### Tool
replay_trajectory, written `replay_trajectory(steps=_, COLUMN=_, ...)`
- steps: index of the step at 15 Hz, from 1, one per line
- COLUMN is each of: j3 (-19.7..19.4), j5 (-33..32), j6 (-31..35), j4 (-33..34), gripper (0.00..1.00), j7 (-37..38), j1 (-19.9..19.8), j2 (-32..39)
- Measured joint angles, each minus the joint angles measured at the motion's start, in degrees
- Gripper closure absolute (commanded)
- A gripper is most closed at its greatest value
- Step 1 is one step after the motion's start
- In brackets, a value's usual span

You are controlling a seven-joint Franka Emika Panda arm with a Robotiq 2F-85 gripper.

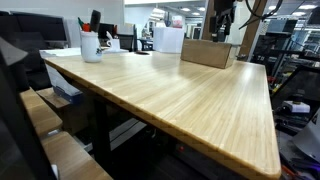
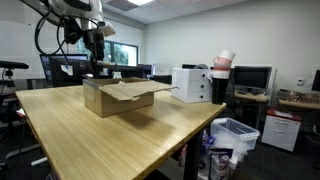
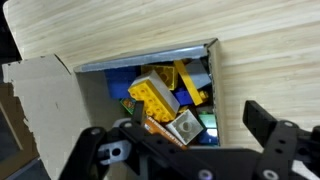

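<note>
An open cardboard box stands on the wooden table and shows in both exterior views. In the wrist view the box holds several toy bricks: yellow ones, blue ones and a pale grey one. My gripper hangs above the box's open top. Its fingers are spread wide and hold nothing. The grey brick lies in the box beneath the gap between the fingers.
A white mug with dark utensils stands at the table's far corner. A white box-like device sits at the table edge near the cardboard box. A bin with a plastic liner stands on the floor. Desks and monitors ring the room.
</note>
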State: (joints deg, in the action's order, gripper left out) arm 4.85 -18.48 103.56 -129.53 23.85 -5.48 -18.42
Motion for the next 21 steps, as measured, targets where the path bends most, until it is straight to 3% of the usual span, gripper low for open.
replay_trajectory(steps=7, j3=-0.2, j5=0.0, j6=0.0, j4=0.0, gripper=0.0, j7=0.0, j1=1.3, j2=2.4)
replay_trajectory(steps=8, j3=-0.2, j5=0.1, j6=0.0, j4=0.0, gripper=0.25, j7=0.0, j1=1.4, j2=2.7)
replay_trajectory(steps=11, j3=-0.2, j5=0.1, j6=0.0, j4=0.0, gripper=0.36, j7=0.0, j1=1.4, j2=3.0)
replay_trajectory(steps=21, j3=-0.2, j5=0.0, j6=0.0, j4=0.0, gripper=0.93, j7=0.0, j1=1.5, j2=3.2)
